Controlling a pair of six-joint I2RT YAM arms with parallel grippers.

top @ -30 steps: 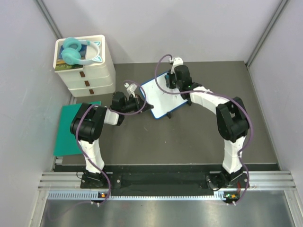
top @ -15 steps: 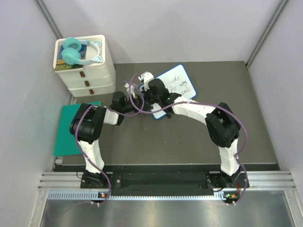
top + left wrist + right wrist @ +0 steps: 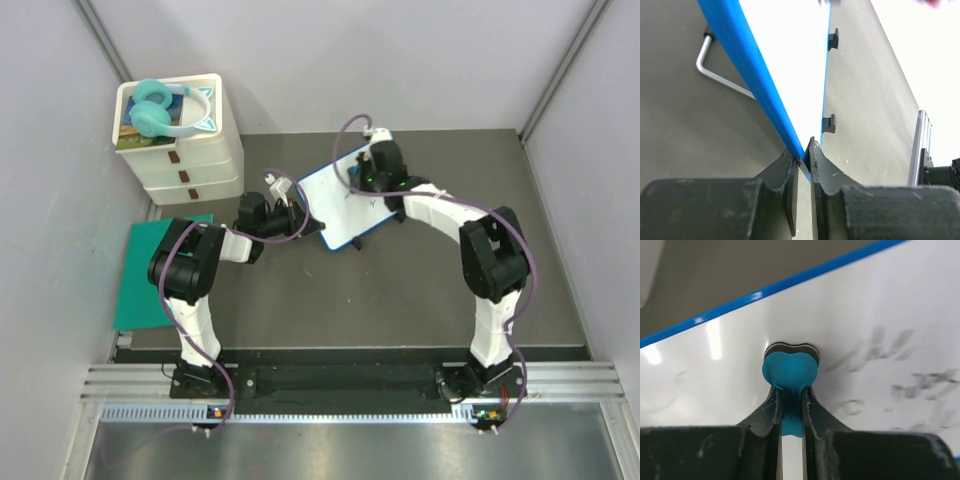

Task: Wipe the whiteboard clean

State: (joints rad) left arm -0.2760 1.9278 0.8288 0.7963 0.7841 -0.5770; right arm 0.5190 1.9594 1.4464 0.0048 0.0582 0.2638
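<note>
The whiteboard (image 3: 335,210), white with a thin blue rim, lies tilted at the middle of the dark table. My left gripper (image 3: 306,223) is shut on its near-left edge; in the left wrist view the fingers (image 3: 804,155) pinch the blue rim (image 3: 755,80). My right gripper (image 3: 376,176) hovers over the board's far right part, shut on a small blue eraser (image 3: 790,371). The eraser's pad is pressed against the white surface (image 3: 865,300). Smeared grey scribbles (image 3: 875,347) show to the right of the eraser.
A white drawer unit (image 3: 190,152) with teal headphones (image 3: 160,108) on top stands at the back left. A green mat (image 3: 140,275) lies along the left wall. A bent metal rod (image 3: 715,75) beneath the board is a leg of its stand. Grey walls close in the sides.
The right arm swept left across the board with the eraser, then came back to the board's far right part. The left gripper has kept its hold on the edge.
</note>
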